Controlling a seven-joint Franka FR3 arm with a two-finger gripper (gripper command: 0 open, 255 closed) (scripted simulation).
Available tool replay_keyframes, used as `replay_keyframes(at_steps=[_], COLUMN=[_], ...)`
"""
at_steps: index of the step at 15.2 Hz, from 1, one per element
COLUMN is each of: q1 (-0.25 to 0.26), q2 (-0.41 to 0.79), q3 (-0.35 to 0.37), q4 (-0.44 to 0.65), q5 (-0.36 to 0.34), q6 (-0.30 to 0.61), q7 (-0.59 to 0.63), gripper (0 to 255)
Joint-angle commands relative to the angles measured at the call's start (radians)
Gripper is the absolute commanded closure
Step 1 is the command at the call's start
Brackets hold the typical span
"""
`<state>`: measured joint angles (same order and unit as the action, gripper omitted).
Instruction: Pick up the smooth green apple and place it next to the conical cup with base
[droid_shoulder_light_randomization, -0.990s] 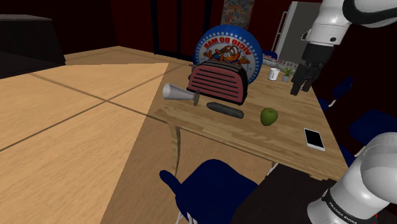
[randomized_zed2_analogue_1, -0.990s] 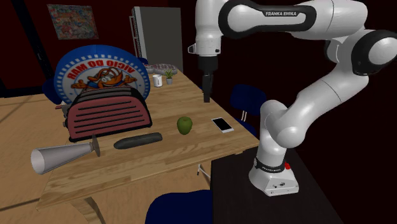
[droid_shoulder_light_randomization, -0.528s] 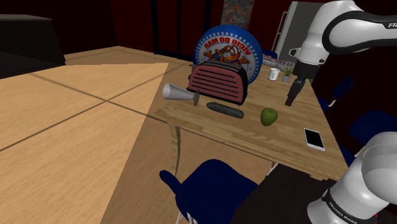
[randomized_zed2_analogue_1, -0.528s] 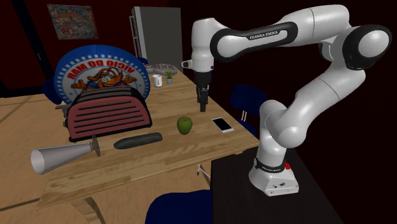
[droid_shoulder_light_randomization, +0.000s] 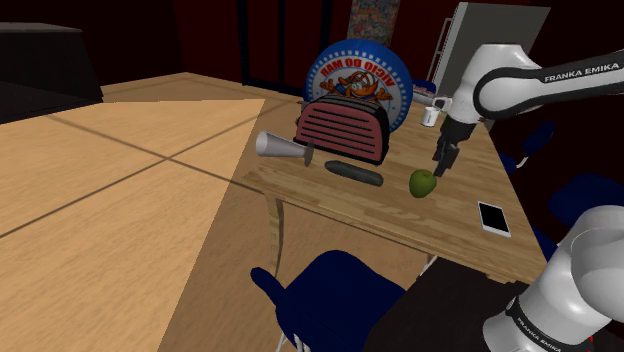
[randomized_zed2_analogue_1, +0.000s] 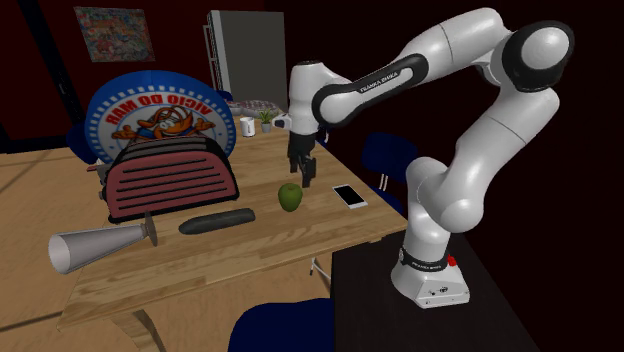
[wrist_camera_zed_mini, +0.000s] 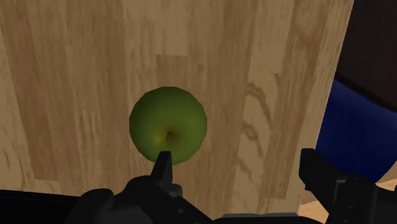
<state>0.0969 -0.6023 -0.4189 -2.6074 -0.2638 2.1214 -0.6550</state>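
**Wood worktop in a dark room: claw released above the apple**

Room: dark red walls and a pale plank floor (droid_shoulder_light_randomization: 100, 180), with a blue chair (droid_shoulder_light_randomization: 330, 300) drawn up at the near side.

Surface: the worktop (droid_shoulder_light_randomization: 450, 225) is light wood, grain visible.

Items on it:
- A round printed sign (droid_shoulder_light_randomization: 358, 70) stands at the back.
- A red toaster (droid_shoulder_light_randomization: 343, 130) stands in front of the sign.
- A dark oblong item (droid_shoulder_light_randomization: 354, 173) lies before the toaster.
- A white phone (droid_shoulder_light_randomization: 493, 217) lies flat near the edge.
- The grey conical cup (droid_shoulder_light_randomization: 283, 147) lies on its side at the end of the worktop, well apart from the apple.
- The green apple (droid_shoulder_light_randomization: 423, 182) rests on bare wood between the oblong item and the phone.

Claw (droid_shoulder_light_randomization: 438, 170): it hangs just above the apple, pointing down, fingers spread. In the wrist view the apple (wrist_camera_zed_mini: 168, 124) sits beyond one fingertip, not between the two, and is not gripped.
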Motion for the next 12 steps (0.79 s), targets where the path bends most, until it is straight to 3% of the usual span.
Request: replay_keyframes(at_steps=[1,5,12], q1=[0.028,0.105,0.126], q2=[0.072,0.230,0.310], q3=[-0.052,-0.158,-0.190], q4=[-0.002,0.033,0.009], q5=[-0.015,0.004,0.033], q6=[0.100,0.270,0.370], q7=[-0.096,-0.296,-0.320], gripper=[0,0,0])
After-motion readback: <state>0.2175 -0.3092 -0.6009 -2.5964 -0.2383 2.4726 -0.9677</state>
